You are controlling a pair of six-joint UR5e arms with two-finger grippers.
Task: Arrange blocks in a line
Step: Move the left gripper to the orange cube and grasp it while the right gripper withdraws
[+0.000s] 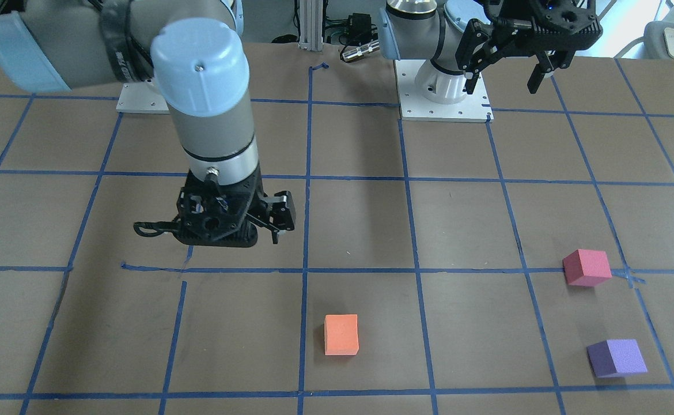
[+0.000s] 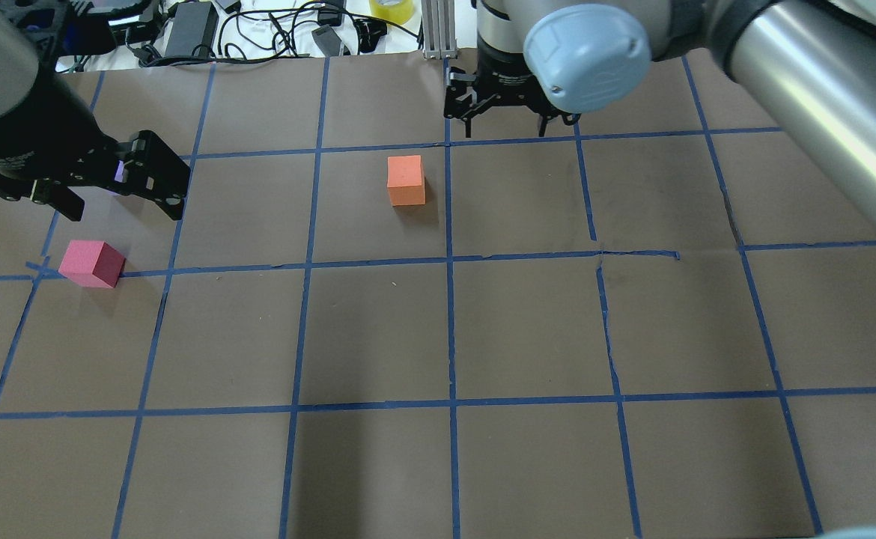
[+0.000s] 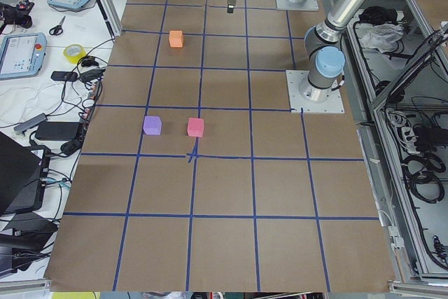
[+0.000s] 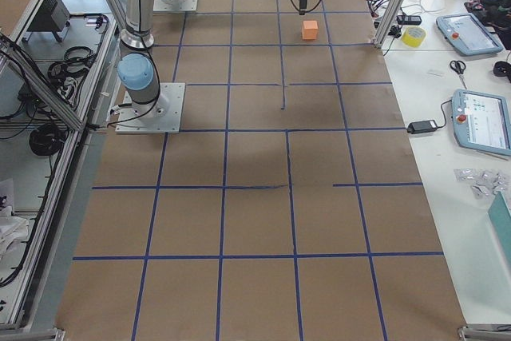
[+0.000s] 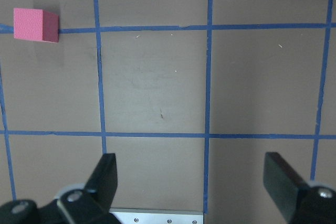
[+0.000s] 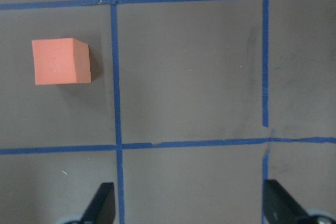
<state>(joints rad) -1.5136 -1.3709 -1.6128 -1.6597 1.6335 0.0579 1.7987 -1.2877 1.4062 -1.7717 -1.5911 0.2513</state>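
The orange block (image 1: 341, 334) lies near the middle of the table's far side; it also shows in the overhead view (image 2: 406, 180) and the right wrist view (image 6: 60, 61). The pink-red block (image 1: 586, 267) (image 2: 92, 263) (image 5: 35, 24) and the purple block (image 1: 616, 357) (image 3: 152, 125) lie apart on my left side. My left gripper (image 2: 120, 209) (image 5: 191, 182) is open and empty, raised high above the table on that side. In the overhead view it hides most of the purple block. My right gripper (image 2: 505, 129) (image 6: 190, 205) is open and empty, raised, beside the orange block on its right.
Blue tape lines (image 2: 449, 262) mark a grid on the brown table. The arm base plates (image 1: 443, 106) stand on my side of it. Cables and a tape roll (image 2: 391, 9) lie beyond the far edge.
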